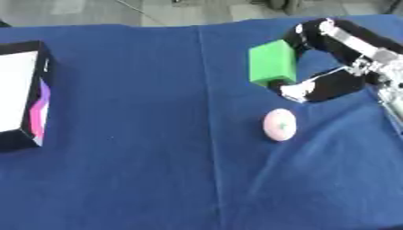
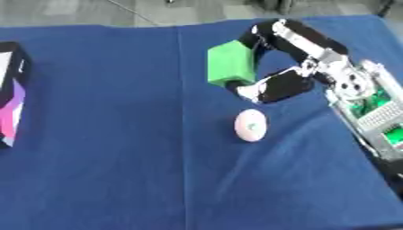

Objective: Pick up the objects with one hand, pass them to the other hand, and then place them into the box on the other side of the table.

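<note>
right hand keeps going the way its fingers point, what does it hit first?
The green block. The right hand points left, its fingers curled round the block and apparently touching it. The pink ball lies nearer, off that line.

We see both views soft and slightly blurred throughout, with even, diffuse light and no glare. The blue-covered bench is evenly lit; only faint shadows sit under the green block and the pink ball.

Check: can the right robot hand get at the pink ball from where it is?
Probably yes. The right robot hand is curled round the green block, and the pink ball lies just nearer on bare cloth with nothing between. It would have to let go of the block first.
</note>
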Robot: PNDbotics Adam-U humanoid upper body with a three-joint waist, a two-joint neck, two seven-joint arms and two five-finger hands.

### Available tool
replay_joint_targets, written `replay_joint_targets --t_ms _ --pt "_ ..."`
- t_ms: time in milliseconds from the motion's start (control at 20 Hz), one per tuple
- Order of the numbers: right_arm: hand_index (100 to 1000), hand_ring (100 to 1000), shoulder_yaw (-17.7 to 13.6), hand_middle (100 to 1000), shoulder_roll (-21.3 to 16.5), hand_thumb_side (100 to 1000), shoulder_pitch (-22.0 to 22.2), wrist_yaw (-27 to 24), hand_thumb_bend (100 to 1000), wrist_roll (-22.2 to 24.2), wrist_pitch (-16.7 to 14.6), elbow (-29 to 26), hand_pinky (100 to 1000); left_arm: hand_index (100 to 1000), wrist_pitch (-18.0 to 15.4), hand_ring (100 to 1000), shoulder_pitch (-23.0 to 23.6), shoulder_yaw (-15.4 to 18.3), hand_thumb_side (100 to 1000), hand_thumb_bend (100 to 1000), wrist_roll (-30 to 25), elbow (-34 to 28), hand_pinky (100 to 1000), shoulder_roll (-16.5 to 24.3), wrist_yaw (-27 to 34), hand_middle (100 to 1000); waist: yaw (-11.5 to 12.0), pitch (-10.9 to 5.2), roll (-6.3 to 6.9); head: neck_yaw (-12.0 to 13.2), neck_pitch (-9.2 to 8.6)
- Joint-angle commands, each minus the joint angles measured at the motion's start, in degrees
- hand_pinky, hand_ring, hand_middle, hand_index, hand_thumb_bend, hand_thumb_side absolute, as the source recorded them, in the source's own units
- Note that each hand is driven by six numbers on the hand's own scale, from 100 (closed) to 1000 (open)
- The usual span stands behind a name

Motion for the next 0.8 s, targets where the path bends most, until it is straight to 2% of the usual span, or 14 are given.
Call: replay_joint_targets --t_ms 50,200,250,400,600,800 --pt "586 495 2.0 478 3.8 100 -1.4 -0.9 100 -3.1 -0.3 -1.2 800 870 0.2 761 -1.5 0.0 788 100 -1.0 -1.0 733 3.0 0.4 775 0.1 -1.74 0.02 0.4 0.44" --pt "591 496 4.7 481 8.3 104 -1.7 -0.2 100 -5.9 0.3 -1.2 808 871 0.7 762 -2.3 -0.4 785 100 -2.3 -1.0 735 4.1 0.6 776 0.1 -1.84 -0.16 0.8 0.6" --pt "591 493 5.6 481 9.5 138 -1.8 0.1 100 -6.8 0.7 -1.2 809 871 0.9 762 -2.7 -0.6 784 100 -2.8 -1.0 736 4.5 0.6 775 0.1 -1.86 -0.19 0.9 0.7" --pt "591 488 7.5 480 12.4 156 -1.9 0.6 100 -9.4 2.5 -1.2 807 870 1.9 764 -3.9 -1.3 777 100 -4.9 -1.0 739 6.1 0.6 775 0.2 -1.98 -0.3 1.1 1.07" --pt "591 485 9.2 480 15.0 168 -2.7 1.6 100 -12.8 4.8 -1.2 806 869 3.2 764 -6.0 -2.4 775 100 -7.8 -1.0 741 7.6 0.3 776 0.5 -2.08 -0.4 0.9 1.23" --pt "592 484 11.1 481 15.9 188 -3.2 1.9 100 -16.4 5.8 -1.1 804 868 4.0 766 -7.2 -2.9 762 100 -9.3 -1.0 747 8.0 0.4 776 0.7 -2.11 -0.32 0.8 1.23"
